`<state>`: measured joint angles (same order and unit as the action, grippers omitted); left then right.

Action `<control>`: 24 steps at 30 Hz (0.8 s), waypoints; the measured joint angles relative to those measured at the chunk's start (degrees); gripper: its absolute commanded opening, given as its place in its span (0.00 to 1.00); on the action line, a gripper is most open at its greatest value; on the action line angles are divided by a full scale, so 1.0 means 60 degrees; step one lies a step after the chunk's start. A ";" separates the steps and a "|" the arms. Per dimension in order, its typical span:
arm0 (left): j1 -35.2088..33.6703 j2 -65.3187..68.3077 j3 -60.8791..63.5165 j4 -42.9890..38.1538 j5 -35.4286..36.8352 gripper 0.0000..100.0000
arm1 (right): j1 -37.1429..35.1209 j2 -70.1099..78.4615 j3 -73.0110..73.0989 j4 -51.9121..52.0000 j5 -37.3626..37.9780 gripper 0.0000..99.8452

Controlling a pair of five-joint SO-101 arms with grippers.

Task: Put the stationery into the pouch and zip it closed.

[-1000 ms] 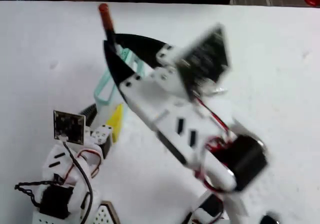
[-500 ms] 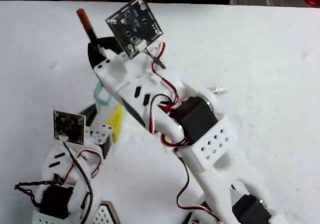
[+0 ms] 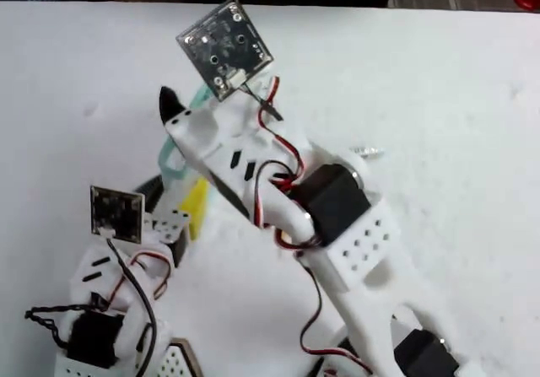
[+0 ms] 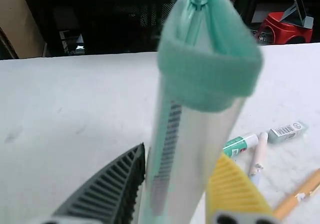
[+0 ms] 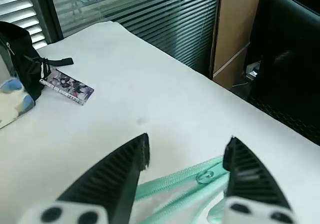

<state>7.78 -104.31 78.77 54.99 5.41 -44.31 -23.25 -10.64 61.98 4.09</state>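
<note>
A clear pouch with teal trim stands upright, and my left gripper is shut on it, one black and one yellow finger pressing its sides. From above, the pouch stretches from the left gripper toward my right gripper. The right gripper is open and empty, its jaws straddling the teal zipper and its pull. On the table beside the pouch lie a glue stick, an eraser, a white pen and a pencil.
A small shiny item lies on the white table to the right of the right arm. A black bag and a printed tag sit far off near the table's edge.
The right gripper held a red-capped marker over the pouch's far end; now the marker is out of sight, and the gripper is open and has drawn back over the pouch. The left arm stayed still.
</note>
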 measured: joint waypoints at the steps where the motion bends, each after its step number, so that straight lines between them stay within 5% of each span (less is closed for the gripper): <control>1: 0.0000 0.0000 0.0000 0.0000 0.0000 0.20 | 0.0044 -0.0176 0.0000 0.0000 0.0000 0.21; 10: 0.0000 0.0000 0.0000 0.0000 0.0000 0.20 | 0.3326 -0.0571 0.0000 0.0762 -0.0103 0.21; 16: 0.0000 0.0000 0.0015 0.0000 0.0000 0.20 | 0.5846 0.1084 0.0586 0.2418 -0.1890 0.21; 24: 0.0000 0.0000 0.0015 0.0000 0.0000 0.20 | 0.6227 0.3927 0.2652 0.1714 -0.4762 0.21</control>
<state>7.78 -104.31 78.86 54.99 5.41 -6.95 0.31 5.27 72.26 -24.48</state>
